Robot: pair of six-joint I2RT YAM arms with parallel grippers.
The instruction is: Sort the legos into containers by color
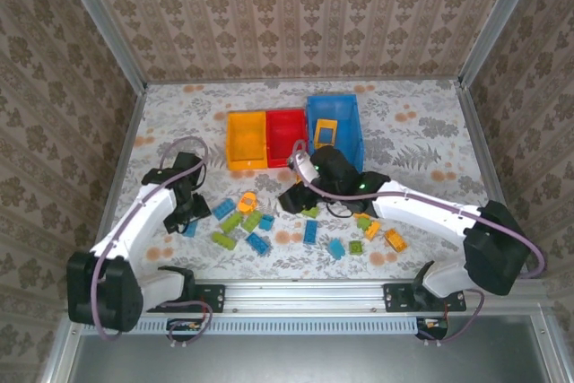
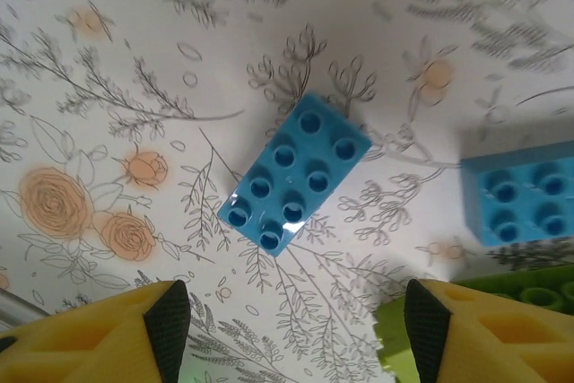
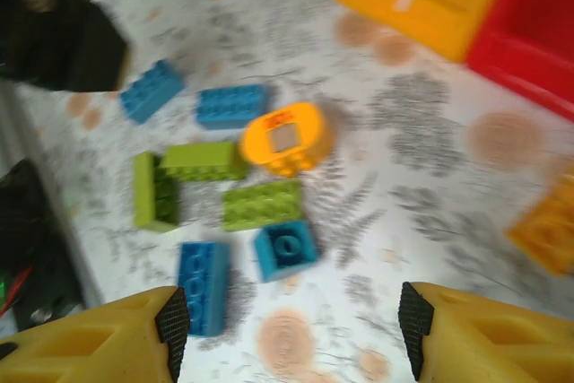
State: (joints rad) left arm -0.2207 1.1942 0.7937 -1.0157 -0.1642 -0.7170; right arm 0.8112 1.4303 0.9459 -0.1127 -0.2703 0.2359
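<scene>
**Both tools apart over scattered legos**

L tool (image 2: 296,320) stood apart, nothing btwn fingers, over a blue brick (image 2: 294,172) with clear room on all sides. A second blue brick (image 2: 525,195) lay near, to its right. R tool (image 3: 291,329) was also apart and empty, above mixed legos (image 3: 260,204) at the table's front middle. At far middle, side by side: yellow bin (image 1: 246,139), red bin (image 1: 286,136), blue bin (image 1: 334,127). Table (image 1: 421,123) was bare twd far corners. Floral cover; patterned walls w/ metal frame.
</scene>
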